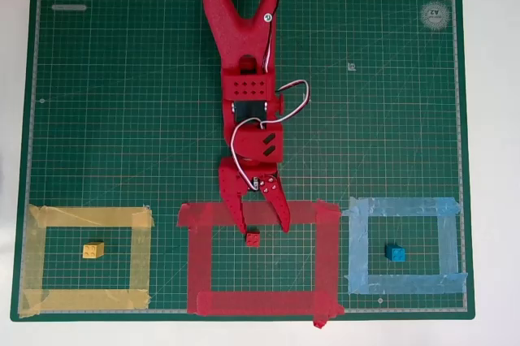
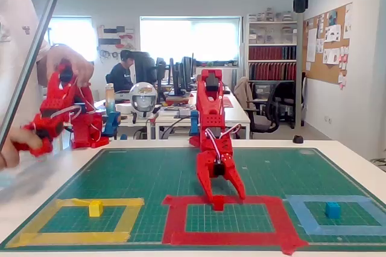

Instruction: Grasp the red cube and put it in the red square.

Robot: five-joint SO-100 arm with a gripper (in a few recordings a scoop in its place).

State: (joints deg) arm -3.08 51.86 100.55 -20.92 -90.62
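Observation:
The red cube (image 1: 253, 238) (image 2: 218, 204) rests on the green mat just inside the top edge of the red square (image 1: 256, 301) (image 2: 229, 237). My red gripper (image 1: 266, 229) (image 2: 226, 197) points down over that top tape strip and is open, its fingers spread. In the overhead view the cube sits at the tip of the left finger (image 1: 240, 212), apart from the right finger. Nothing is held between the fingers.
A yellow block (image 1: 93, 250) lies inside the yellow tape frame (image 1: 85, 217) at the left. A blue block (image 1: 395, 253) lies inside the light blue tape frame (image 1: 402, 207) at the right. The green mat (image 1: 122, 102) is bare behind the frames.

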